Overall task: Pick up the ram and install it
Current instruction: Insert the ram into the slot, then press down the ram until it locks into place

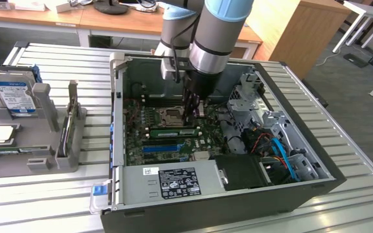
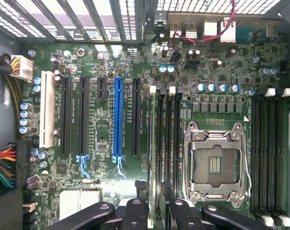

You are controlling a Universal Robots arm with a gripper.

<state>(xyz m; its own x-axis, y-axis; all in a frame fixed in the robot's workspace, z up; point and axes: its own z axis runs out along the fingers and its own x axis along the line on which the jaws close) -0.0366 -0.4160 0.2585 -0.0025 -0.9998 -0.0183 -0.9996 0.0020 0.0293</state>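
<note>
Gripper (image 2: pixel 153 191) low over motherboard (image 2: pixel 106 158) inside case (image 1: pixel 238 211).
Jaws stand apart; ram (image 1: pixel 173 132) just beside them, seemingly seated in its slot.

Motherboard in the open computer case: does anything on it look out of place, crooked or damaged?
Nothing looks damaged or spilled. The one oddity is the CPU socket, which sits empty, its contacts exposed inside the metal frame. The ram appears to lie straight and level in a slot beside it.

no legible text; hard drive label (image 1: pixel 11 94), power supply label (image 1: pixel 178 182) print unreadable.
</note>
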